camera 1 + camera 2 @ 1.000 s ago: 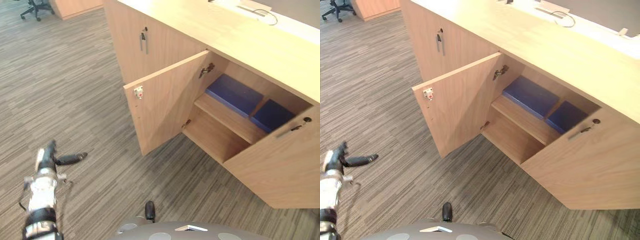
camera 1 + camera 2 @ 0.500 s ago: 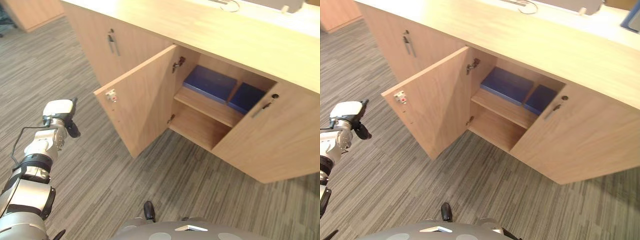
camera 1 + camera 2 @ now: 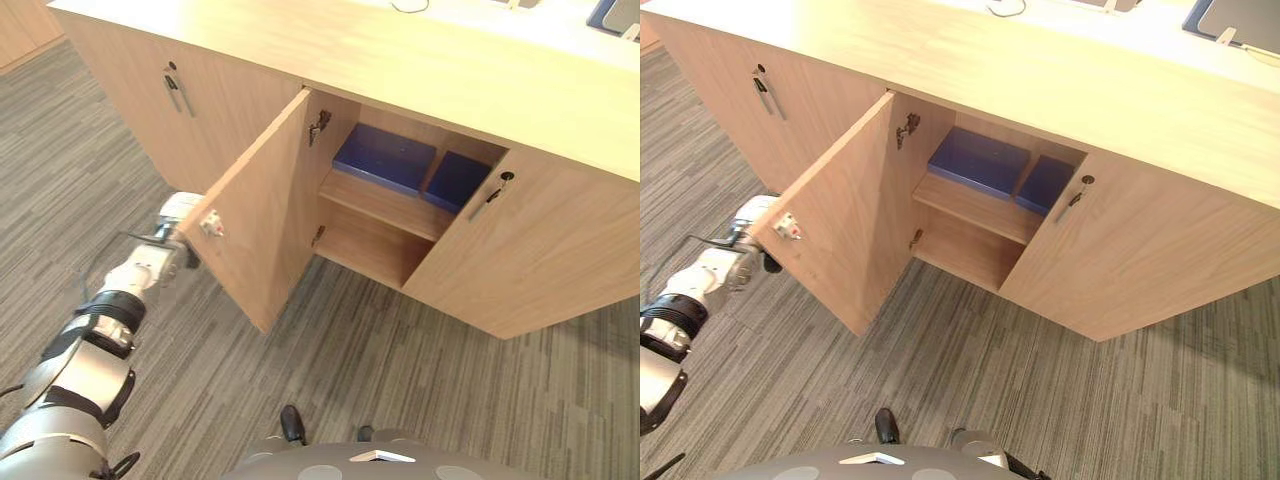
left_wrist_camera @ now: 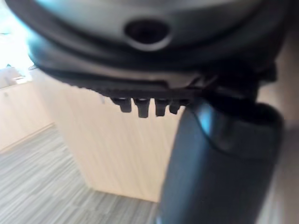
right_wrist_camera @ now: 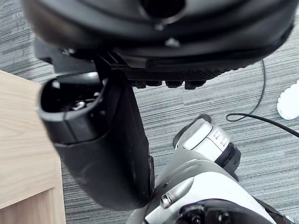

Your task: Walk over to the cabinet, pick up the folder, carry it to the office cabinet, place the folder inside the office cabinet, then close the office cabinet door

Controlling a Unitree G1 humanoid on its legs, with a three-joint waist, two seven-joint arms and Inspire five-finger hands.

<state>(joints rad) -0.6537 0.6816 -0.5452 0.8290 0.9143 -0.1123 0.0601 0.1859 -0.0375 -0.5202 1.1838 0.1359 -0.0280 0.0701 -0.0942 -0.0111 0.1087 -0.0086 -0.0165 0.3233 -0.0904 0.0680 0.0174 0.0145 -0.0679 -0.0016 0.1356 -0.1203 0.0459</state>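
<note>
Two blue folders lie side by side on the upper shelf inside the office cabinet. Its left door stands wide open, and its right door is closed with a key in the lock. My left hand is stretched out to the outer face of the left door, close to its free edge by the latch plate. In the left wrist view the thumb stands against that wood panel. My right hand hangs idle over the carpet, holding nothing.
A closed cabinet door with a metal handle is to the left of the open one. The long wooden countertop runs above, with a blue item at its far right. Grey striped carpet covers the floor in front.
The camera has shifted and the cabinet now sits more centred. My left hand has risen from low at the left and moved right to the open door's outer face.
</note>
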